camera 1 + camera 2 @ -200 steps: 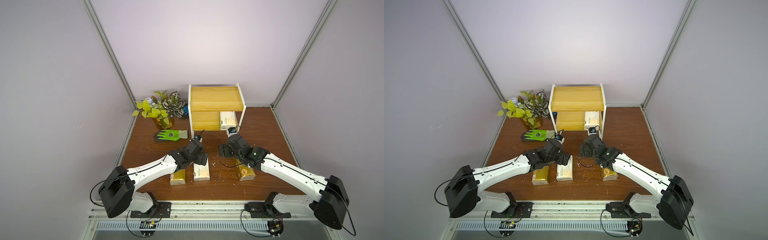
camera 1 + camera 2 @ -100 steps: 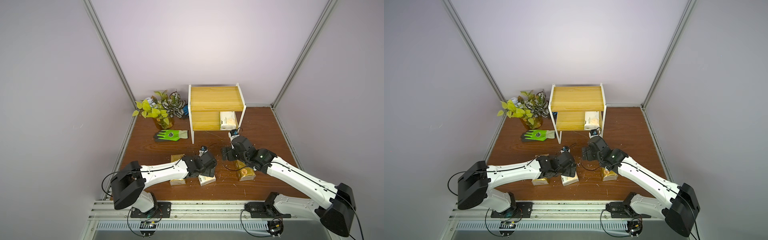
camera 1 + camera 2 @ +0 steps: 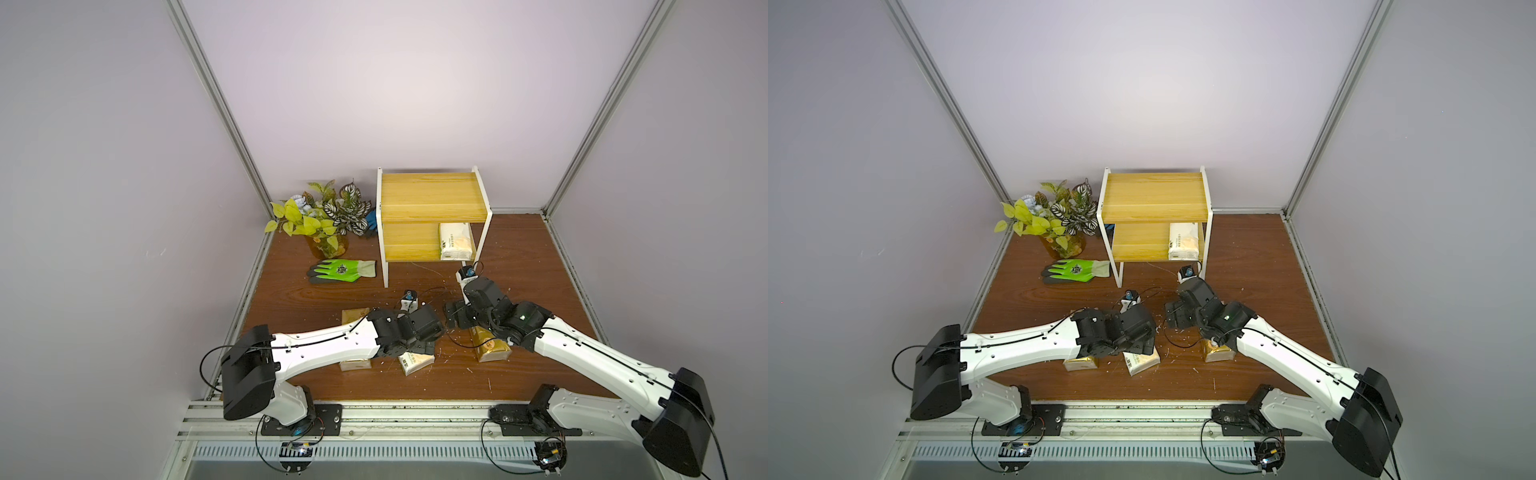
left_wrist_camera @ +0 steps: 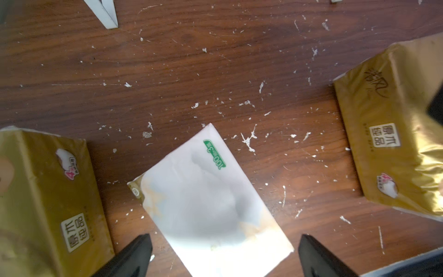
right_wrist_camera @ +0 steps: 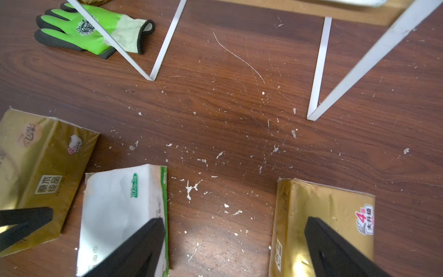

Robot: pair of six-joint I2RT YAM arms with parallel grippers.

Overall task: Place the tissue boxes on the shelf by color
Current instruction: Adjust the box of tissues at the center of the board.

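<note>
The shelf stands at the back, and one white tissue box lies on the right of its lower board. A second white box lies askew on the table between two gold ones. My left gripper hangs open just above it, a finger on either side. My right gripper is open over bare table, between the white box and the right gold box.
A green work glove lies left of the shelf's front leg. A potted plant fills the back left corner. White crumbs litter the brown table. Walls close three sides, with a metal rail in front.
My left arm has swung forward and right, coming down over the white box, which has turned askew. The right gripper has barely shifted. Both have stayed open.
</note>
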